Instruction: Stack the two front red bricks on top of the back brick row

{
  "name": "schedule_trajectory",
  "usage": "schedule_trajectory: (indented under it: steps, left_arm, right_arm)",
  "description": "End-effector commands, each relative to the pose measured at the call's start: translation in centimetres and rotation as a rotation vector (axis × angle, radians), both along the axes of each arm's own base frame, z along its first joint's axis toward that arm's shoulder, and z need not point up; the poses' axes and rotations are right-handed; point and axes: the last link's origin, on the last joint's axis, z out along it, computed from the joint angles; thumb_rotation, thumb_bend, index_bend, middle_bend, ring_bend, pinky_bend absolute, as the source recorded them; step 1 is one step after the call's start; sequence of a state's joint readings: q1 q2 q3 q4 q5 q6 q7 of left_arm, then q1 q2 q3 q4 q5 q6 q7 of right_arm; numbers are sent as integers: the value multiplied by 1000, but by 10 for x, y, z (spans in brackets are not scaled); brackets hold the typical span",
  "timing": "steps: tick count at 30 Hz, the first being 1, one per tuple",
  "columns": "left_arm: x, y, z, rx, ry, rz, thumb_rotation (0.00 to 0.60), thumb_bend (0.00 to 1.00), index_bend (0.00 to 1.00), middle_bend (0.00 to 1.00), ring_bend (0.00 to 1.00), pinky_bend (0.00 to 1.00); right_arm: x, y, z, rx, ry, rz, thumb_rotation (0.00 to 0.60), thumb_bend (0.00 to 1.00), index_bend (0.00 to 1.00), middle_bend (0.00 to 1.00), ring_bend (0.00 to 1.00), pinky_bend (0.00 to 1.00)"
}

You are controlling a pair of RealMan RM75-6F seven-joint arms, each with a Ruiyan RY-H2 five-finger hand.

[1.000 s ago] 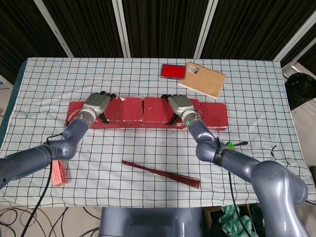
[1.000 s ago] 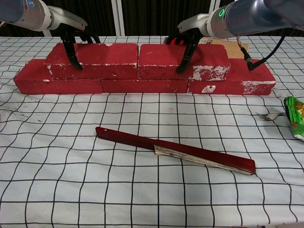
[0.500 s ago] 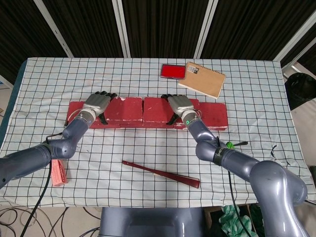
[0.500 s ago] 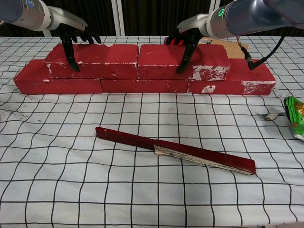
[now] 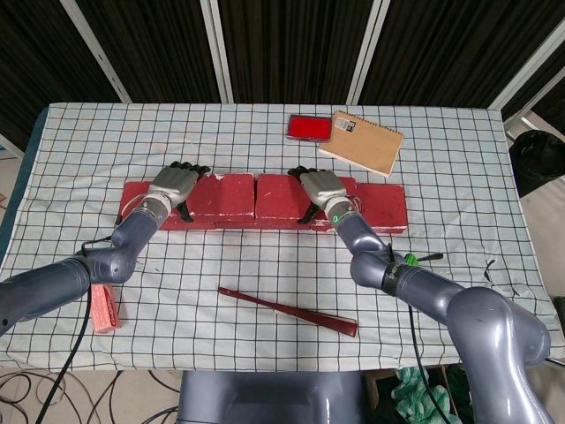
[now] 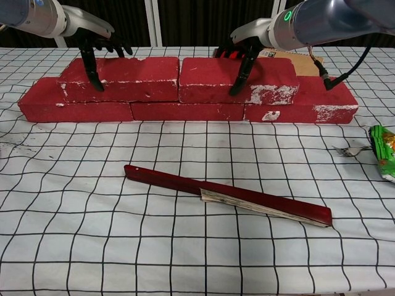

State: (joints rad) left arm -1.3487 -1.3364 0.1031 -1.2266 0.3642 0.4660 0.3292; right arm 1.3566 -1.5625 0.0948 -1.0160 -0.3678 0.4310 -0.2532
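Observation:
Two red bricks lie end to end on top of the back brick row point(image 5: 385, 208) point(image 6: 308, 105). My left hand point(image 5: 174, 185) point(image 6: 92, 36) straddles the left end of the left top brick point(image 5: 222, 196) point(image 6: 133, 77), thumb hanging before its front face and the other fingers over the back edge. My right hand point(image 5: 322, 188) point(image 6: 250, 38) straddles the right top brick point(image 5: 278, 196) point(image 6: 207, 77), opened, with the thumb before the front face and the fingers hooked behind. Both top bricks rest flat on the row.
A dark red folded fan point(image 5: 287, 311) point(image 6: 228, 196) lies in front of the bricks. Behind them are a brown notebook point(image 5: 360, 141) and a red case point(image 5: 309, 127). A fork and green packet point(image 6: 382, 148) sit at the right, a pink object point(image 5: 106, 309) at the left.
My left hand has not moved along its brick, which stays put. The right hand and both top bricks have not moved.

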Motion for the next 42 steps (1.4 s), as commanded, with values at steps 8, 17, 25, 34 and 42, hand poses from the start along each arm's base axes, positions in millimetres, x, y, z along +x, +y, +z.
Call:
schedule_trajectory:
  steps: [8,17,25,34,42]
  left_arm:
    - [2,-1,3,6,-3,-5,600,0,50,69,0,17]
    - [1,-1,4,12,-3,-2,600,0,50,67,0,0]
    - [2,-1,4,13,-4,-6,600,0,50,63,0,0]
    - [2,-1,5,15,-2,-5,600,0,50,63,0,0]
    - [2,-1,6,15,-1,-3,600,0,50,63,0,0]
  right_arm:
    - [-1,0,1,6,2,-4,600,156,46,6,51,124]
    - [-2,-1,4,11,5,-7,600,133,25,0,22,93]
    - [1,-1,6,1,-11,-1,600,133,25,0,17,86]
    - [1,0,7,7,-14,7,600,133,22,0,4,86]
    - [2,1,5,23,-15,10,600,132,18,0,4,86]
